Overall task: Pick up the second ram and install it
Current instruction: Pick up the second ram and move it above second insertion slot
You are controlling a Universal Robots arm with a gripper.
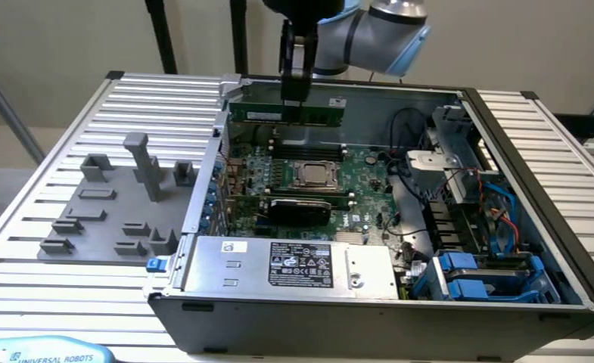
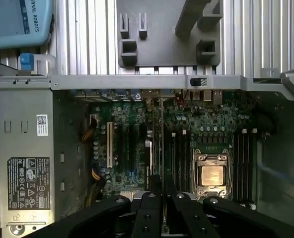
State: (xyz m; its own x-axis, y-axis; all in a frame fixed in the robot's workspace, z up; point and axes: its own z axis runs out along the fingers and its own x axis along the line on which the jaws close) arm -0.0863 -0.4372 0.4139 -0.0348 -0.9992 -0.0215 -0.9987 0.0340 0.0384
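The end effector [image 1: 293,102] is clamped on the second ram [image 1: 322,113], holding it level over the motherboard [image 1: 368,180]. In the exterior view it hangs at 12 o'clock from the CPU socket [image 1: 315,175].

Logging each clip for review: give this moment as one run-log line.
gripper: shut on second ram | second ram: level, edge down, above memory slots beside CPU socket | install: not seated

Grey arm [image 1: 362,34], pale blue joint cap [image 1: 410,44], black tool [image 1: 293,97] with screws [image 2: 146,229]
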